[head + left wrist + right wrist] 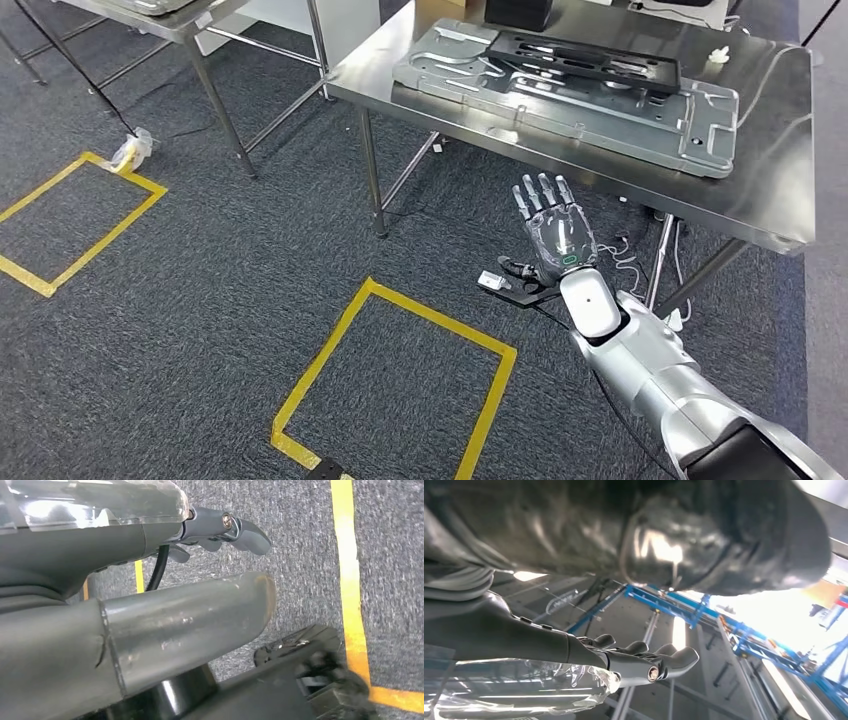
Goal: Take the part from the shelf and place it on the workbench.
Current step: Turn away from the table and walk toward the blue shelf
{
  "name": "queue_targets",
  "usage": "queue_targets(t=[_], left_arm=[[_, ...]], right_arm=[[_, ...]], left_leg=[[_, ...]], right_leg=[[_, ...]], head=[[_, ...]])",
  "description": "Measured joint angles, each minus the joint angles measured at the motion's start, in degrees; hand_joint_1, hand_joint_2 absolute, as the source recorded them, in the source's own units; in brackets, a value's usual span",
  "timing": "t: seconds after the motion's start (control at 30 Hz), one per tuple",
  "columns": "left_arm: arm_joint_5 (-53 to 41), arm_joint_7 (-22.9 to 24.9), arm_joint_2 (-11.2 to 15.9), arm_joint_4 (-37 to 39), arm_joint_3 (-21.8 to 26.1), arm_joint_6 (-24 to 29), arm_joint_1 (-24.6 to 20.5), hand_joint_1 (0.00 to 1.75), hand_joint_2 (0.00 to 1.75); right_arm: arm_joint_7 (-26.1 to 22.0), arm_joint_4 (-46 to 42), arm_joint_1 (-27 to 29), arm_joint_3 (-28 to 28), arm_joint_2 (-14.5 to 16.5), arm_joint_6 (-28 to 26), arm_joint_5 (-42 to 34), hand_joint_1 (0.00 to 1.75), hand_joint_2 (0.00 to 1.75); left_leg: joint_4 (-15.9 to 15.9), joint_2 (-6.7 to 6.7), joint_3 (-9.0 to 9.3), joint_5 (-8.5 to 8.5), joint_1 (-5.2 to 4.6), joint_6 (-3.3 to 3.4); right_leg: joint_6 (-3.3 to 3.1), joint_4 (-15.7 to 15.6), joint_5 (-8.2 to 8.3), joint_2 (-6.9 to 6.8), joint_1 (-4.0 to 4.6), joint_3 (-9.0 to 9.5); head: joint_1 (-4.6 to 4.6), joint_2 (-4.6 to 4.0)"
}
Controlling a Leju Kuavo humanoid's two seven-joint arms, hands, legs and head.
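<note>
Part lying on the surface, right hand empty below its edge.

The black part (590, 58) is resting on a grey plate (570, 95) atop the steel surface (770, 190). The right hand (553, 225) is reaching flat, fingers (664, 661) spread, holding nothing. The left hand (165, 615) is hanging over carpet, fingers (240, 530) loosely extended, empty.

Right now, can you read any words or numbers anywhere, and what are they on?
None can be read.
Right hand: a small green mark on its back, too small to read.
Small white tag beside the wrist: blurred, nothing legible.
Grey metal plate and black part on the workbench: stamped shapes, no letters.
Yellow tape squares on the carpet: plain lines, no writing.
</note>
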Motion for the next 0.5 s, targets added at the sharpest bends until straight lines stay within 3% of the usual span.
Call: queue_targets(t=[0.1, 0.17, 0.2, 0.27, 0.3, 0.33, 0.37, 0.4, 0.47, 0.5], left_arm=[[-0.08, -0.03, 0.07, 0.0, 0.01, -0.01, 0.17, 0.0, 0.0], [-0.08, -0.05, 0.11, 0.0, 0.02, -0.01, 0.24, 0.0, 0.0], [-0.08, -0.07, 0.13, 0.0, 0.03, 0.0, 0.2, 0.0, 0.0], [-0.08, -0.12, 0.15, 0.0, 0.04, 0.0, 0.12, 0.0, 0.0], [-0.08, -0.14, 0.15, 0.0, 0.05, 0.0, 0.11, 0.0, 0.0], [-0.08, -0.16, 0.16, 0.0, 0.07, 0.0, 0.14, 0.0, 0.0], [-0.08, -0.16, 0.17, 0.0, 0.1, 0.01, 0.18, 0.0, 0.0], [-0.08, -0.17, 0.18, 0.0, 0.13, 0.01, 0.2, 0.0, 0.0], [-0.09, -0.24, 0.14, 0.0, 0.2, 0.04, 0.15, 0.0, 0.0], [-0.09, -0.27, 0.1, 0.0, 0.24, 0.09, 0.08, 0.0, 0.0]], right_arm=[[-0.19, -0.03, -0.06, -0.16, 0.04, 0.0, -0.02, 0.0, 0.0], [-0.29, -0.03, -0.1, -0.27, -0.01, 0.0, -0.02, 0.0, 0.0], [-0.34, -0.03, -0.12, -0.35, -0.11, 0.0, -0.03, 0.0, 0.0], [-0.46, 0.01, 0.04, -0.46, -0.4, 0.0, -0.04, 0.0, 0.0], [-0.54, 0.04, 0.24, -0.46, -0.52, 0.01, -0.03, 0.0, 0.0], [-0.6, 0.07, 0.45, -0.46, -0.63, 0.01, -0.03, 0.0, 0.0], [-0.62, 0.08, 0.61, -0.47, -0.72, 0.02, -0.03, 0.0, 0.0], [-0.63, 0.08, 0.68, -0.5, -0.77, 0.02, -0.03, 0.0, 0.0], [-0.62, 0.08, 0.61, -0.67, -0.94, 0.01, -0.03, 0.0, 0.0], [-0.61, 0.09, 0.57, -0.77, -1.1, -0.01, -0.03, 0.0, 0.0]], left_leg=[[-0.78, -1.04, 0.15, 0.24, -0.28, 1.1], [-1.22, -1.91, 0.14, 0.7, -0.1, 1.88], [-1.44, -2.34, 0.13, 0.94, 0.02, 2.2], [-1.46, -3.32, -0.11, 1.18, 0.04, 2.55], [-1.4, -3.93, -0.24, 1.25, -0.01, 2.64], [-1.32, -4.61, -0.34, 1.3, -0.06, 2.69], [-1.21, -5.32, -0.41, 1.33, -0.11, 2.7], [-1.09, -6.03, -0.44, 1.35, -0.14, 2.68], [-0.89, -7.34, -0.58, 1.42, -0.17, 2.47], [-0.82, -7.95, -0.79, 1.54, -0.14, 2.22]], right_leg=[[0.87, 0.08, -0.06, -1.03, 0.26, 0.03], [1.46, 1.27, -1.28, 0.17, 0.0, -0.43], [1.68, 3.37, -2.81, 1.49, -0.12, -1.36], [1.81, 10.73, -6.76, 3.95, -0.24, -4.69], [1.81, 14.18, -8.03, 4.43, -0.22, -6.28], [1.75, 16.12, -8.29, 4.64, -0.2, -7.18], [1.61, 15.73, -7.35, 4.77, -0.18, -6.96], [1.39, 13.14, -5.54, 5.04, -0.18, -5.66], [0.7, 5.26, -2.02, 7.18, -0.19, -1.81], [0.42, 2.41, -1.15, 8.15, -0.16, -0.46]], head=[[0.03, 0.0], [0.06, 0.0], [0.09, 0.0], [0.12, 0.0], [0.13, 0.0], [0.13, 0.0], [0.13, 0.0], [0.13, 0.0], [0.09, 0.0], [0.1, 0.0]])
